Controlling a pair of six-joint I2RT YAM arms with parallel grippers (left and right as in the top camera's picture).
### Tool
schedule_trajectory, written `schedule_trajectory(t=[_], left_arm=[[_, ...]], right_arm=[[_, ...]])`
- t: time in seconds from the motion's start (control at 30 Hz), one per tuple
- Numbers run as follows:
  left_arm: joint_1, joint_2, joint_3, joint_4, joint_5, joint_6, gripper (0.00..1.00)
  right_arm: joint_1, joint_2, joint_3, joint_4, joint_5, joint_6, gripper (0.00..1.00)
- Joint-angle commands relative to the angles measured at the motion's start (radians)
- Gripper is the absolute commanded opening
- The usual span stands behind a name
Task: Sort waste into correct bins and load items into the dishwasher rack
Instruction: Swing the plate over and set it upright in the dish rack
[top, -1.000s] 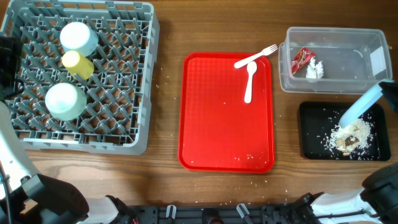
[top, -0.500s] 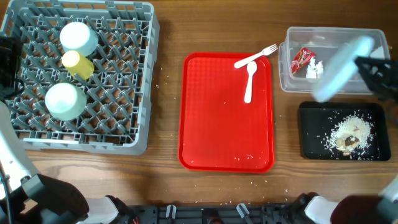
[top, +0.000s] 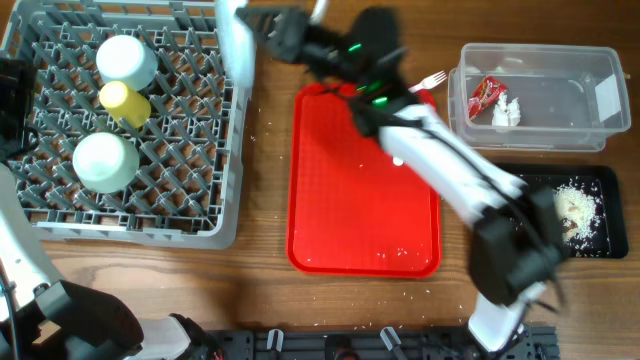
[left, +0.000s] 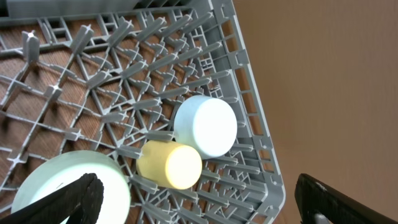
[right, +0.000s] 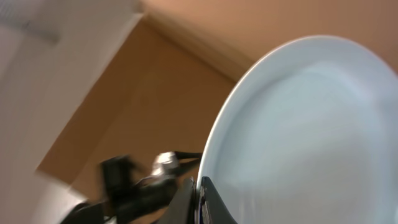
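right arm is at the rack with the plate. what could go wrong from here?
1. The right end effector pinches the plate only at its rim. The view is blurred, as if from fast motion, so it may slip or swing.
2. The plate sits edge-on by the right wall of the rack and could catch the wall or pegs.
3. The arm stretches across the red tray and might sweep the fork.

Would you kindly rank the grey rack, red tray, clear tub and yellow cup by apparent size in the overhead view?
Largest to smallest: grey rack, red tray, clear tub, yellow cup. No two look alike in size.
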Motion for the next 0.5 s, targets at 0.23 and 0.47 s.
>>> schedule_trajectory(t=[0.23, 0.47], left_arm=[[-0.003, -0.016, -0.003, 0.002, 0.001, -0.005, 1.0], [-0.003, -0.016, -0.003, 0.002, 0.001, -0.005, 1.0]], right_arm=[[0.187, 0.18, 0.004, 0.017, 0.594, 0.02, 0.4], [0.1, 0.031, 0.006, -0.042, 0.454, -0.198, 1.0]])
